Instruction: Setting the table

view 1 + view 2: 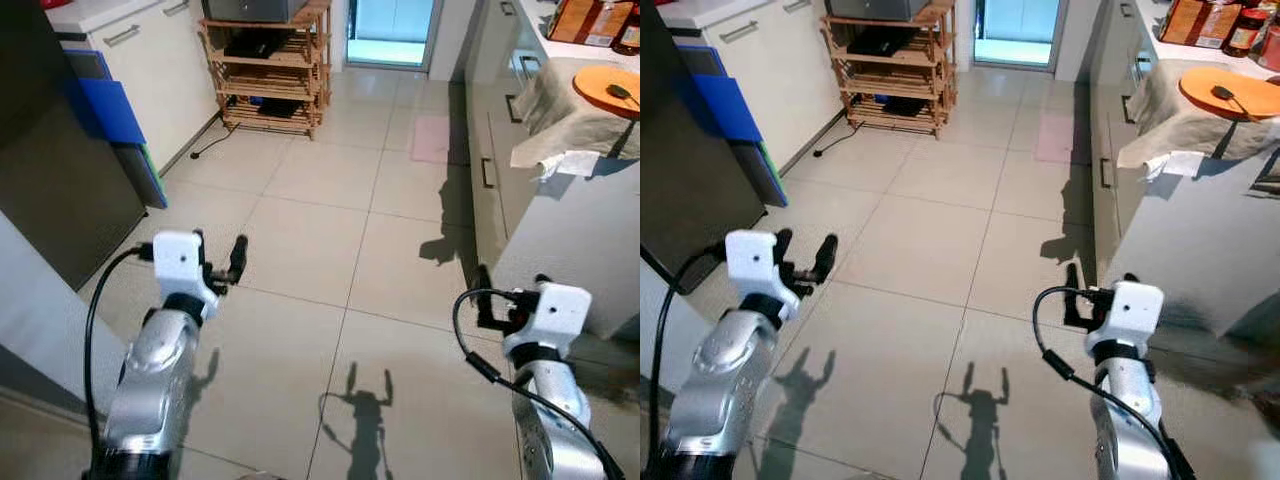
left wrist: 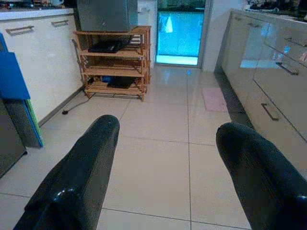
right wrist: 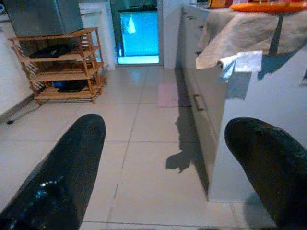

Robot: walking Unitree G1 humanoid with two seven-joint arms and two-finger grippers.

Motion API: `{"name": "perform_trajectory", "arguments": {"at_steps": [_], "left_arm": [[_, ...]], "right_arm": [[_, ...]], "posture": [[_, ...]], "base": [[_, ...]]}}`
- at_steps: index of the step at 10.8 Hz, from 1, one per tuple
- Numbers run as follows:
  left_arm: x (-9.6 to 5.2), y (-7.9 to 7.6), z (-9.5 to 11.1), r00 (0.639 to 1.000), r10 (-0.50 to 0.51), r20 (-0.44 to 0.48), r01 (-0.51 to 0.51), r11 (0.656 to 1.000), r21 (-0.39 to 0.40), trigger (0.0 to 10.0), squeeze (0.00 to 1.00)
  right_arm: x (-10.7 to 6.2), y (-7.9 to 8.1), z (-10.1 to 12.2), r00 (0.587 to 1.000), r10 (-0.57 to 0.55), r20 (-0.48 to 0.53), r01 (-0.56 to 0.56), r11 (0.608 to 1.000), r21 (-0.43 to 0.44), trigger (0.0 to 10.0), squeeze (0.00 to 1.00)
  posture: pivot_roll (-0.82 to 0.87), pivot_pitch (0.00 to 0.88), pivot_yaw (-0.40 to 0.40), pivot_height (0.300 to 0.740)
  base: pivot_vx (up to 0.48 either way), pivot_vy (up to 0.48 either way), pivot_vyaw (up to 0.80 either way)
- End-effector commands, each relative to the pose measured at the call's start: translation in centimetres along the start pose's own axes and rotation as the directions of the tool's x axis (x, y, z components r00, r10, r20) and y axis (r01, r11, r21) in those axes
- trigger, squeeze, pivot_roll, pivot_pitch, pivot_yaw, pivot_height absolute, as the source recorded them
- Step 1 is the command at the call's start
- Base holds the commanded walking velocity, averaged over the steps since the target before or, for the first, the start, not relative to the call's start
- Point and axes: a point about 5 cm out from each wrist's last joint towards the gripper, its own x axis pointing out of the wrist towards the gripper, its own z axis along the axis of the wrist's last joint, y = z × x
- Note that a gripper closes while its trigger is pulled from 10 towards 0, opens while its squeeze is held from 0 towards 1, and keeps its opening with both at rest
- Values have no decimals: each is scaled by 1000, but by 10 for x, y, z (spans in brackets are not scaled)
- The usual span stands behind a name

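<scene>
An orange round plate (image 1: 608, 90) with a dark utensil (image 1: 620, 93) on it rests on a beige cloth (image 1: 560, 120) draped over the counter corner at the far right. My left gripper (image 1: 218, 250) is raised over the tiled floor, open, with nothing between its fingers (image 2: 91, 158). My right gripper (image 1: 510, 290) is also open and empty, held close beside the grey counter cabinet (image 1: 560, 250). The plate sits well ahead of and above the right gripper. From the right wrist, the cloth's hanging edge (image 3: 235, 60) and the plate rim (image 3: 268, 6) lie ahead.
A wooden shelf rack (image 1: 268, 65) stands at the back left, near a bright doorway (image 1: 390, 30). A dark fridge (image 1: 50, 170) with a blue board (image 1: 112, 110) leaning by it lines the left. A pink mat (image 1: 432, 138) lies by the cabinets. Packets and jars (image 1: 590, 20) crowd the counter's back.
</scene>
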Motion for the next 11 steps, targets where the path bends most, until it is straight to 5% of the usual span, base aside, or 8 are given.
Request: {"name": "perform_trajectory", "arguments": {"at_steps": [1,11], "left_arm": [[2,1,0,1000,10,5,-9,1000,-7,10000,0],[8,-6,2,1000,6,21,-6,1000,-2,10000,0]], "right_arm": [[4,-2,3,1000,-25,8,25,1000,-17,10000,0],[18,22,8,997,76,24,-75,997,-17,10000,0]], "posture": [[-125,0,58,740],[-109,0,34,740]], "base": [[0,0,0],[0,0,0]]}}
